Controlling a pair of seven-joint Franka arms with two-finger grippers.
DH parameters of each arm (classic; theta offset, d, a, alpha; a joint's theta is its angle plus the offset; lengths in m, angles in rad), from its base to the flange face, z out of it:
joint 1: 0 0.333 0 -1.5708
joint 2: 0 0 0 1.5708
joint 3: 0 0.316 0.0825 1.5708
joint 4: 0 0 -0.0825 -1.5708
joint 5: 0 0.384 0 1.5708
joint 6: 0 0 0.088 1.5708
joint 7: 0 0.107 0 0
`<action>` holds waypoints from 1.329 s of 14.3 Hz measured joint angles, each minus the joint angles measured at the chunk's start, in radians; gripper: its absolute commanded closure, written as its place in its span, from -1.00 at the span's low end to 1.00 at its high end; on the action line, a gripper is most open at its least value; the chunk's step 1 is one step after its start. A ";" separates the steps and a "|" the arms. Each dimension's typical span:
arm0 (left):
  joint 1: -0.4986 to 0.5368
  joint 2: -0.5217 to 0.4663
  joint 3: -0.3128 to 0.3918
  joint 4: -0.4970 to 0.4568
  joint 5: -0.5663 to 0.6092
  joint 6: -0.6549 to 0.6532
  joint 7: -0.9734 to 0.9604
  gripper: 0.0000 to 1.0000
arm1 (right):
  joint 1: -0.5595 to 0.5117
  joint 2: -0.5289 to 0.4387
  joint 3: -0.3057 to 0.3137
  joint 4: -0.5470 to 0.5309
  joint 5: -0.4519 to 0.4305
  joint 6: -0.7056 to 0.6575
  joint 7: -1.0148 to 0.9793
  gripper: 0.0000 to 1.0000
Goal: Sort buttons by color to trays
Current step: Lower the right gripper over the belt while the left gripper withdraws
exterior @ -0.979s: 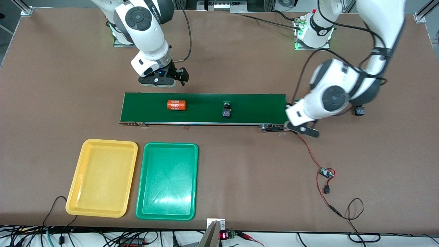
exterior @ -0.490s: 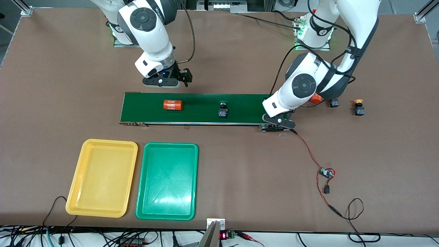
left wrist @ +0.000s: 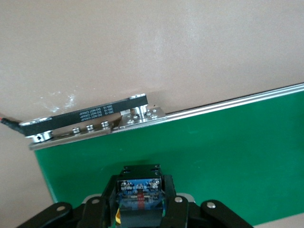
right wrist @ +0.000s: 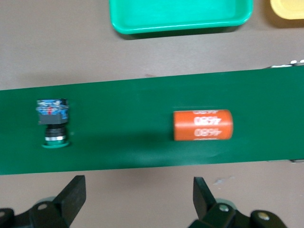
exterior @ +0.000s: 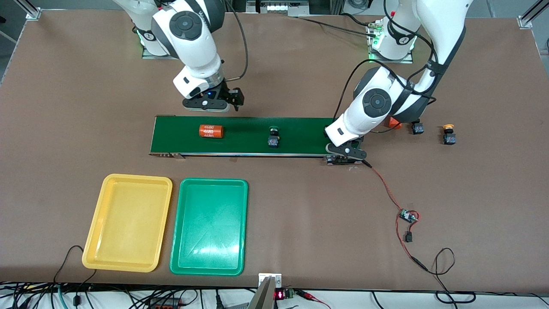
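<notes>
The left tool (exterior: pixel 345 152) has swung in over the matte green conveyor belt's (exterior: pixel 248 128) three-o'clock end, clamped on a blocky blue-bodied button (left wrist: pixel 141 197). The belt has carried the green-capped button (exterior: pixel 273 138) and the glossy orange 4680 cylinder (exterior: pixel 211 131) toward nine o'clock. The right tool (exterior: pixel 210 104) hovers at the belt's twelve-o'clock edge, fingers apart. The smooth plastic yellow tray (exterior: pixel 137 177) and green tray (exterior: pixel 214 180) hold nothing, so I'd say sorting has barely begun.

Glossy plastic green tray (exterior: pixel 209 226) and yellow tray (exterior: pixel 127 222) lie on the matt brown table (exterior: pixel 300 223), near the matt green belt (exterior: pixel 248 148).
</notes>
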 measured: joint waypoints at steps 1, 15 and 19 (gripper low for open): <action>-0.002 0.006 0.000 -0.011 0.000 0.018 -0.005 0.62 | 0.015 0.018 0.000 0.011 -0.018 0.002 0.032 -1.00; 0.177 -0.097 0.031 0.003 0.000 -0.065 0.125 -1.00 | 0.065 0.141 -0.006 0.070 -0.082 0.066 0.118 -1.00; 0.356 -0.088 0.057 -0.009 0.000 -0.070 0.302 -1.00 | 0.078 0.198 -0.041 0.084 -0.094 0.088 0.118 -1.00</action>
